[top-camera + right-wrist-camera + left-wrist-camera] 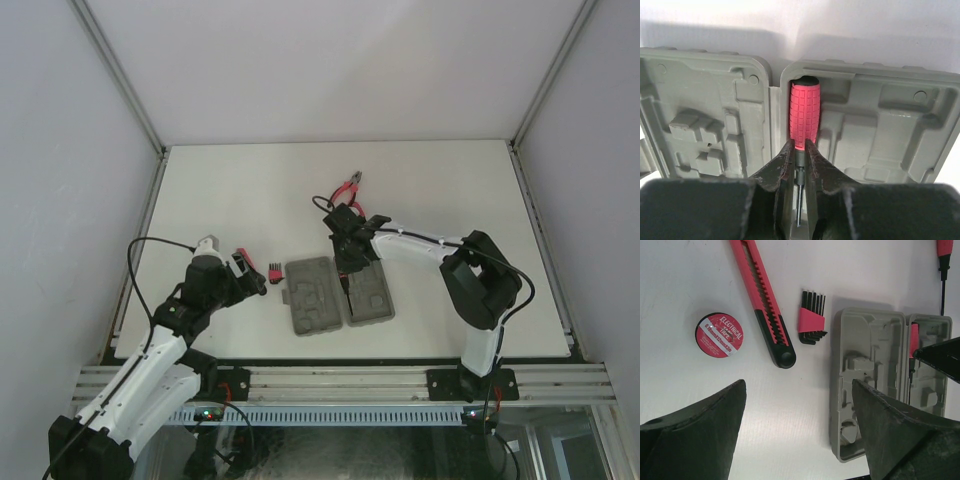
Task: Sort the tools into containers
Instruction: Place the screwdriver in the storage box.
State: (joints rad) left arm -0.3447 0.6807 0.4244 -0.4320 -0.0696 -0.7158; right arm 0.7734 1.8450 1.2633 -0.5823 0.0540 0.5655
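While the right gripper (799, 150) pinches the screwdriver (804, 112) at its grey neck, the tool lies in the open grey moulded case (880, 125) near the near edge of the table (450, 200). Its long axis runs parallel to the hinge, and its red, grid-textured cylindrical handle butts the right half's end wall. Nearby the left gripper (797, 390) hangs wide open and empty, near a red roll (719, 334) labelled "ELECTRICAL TAPE".

White table (440, 190): grey case (312, 297) (open), pliers (350, 187), knife (765, 305), tape (719, 334), hex keys (811, 320).
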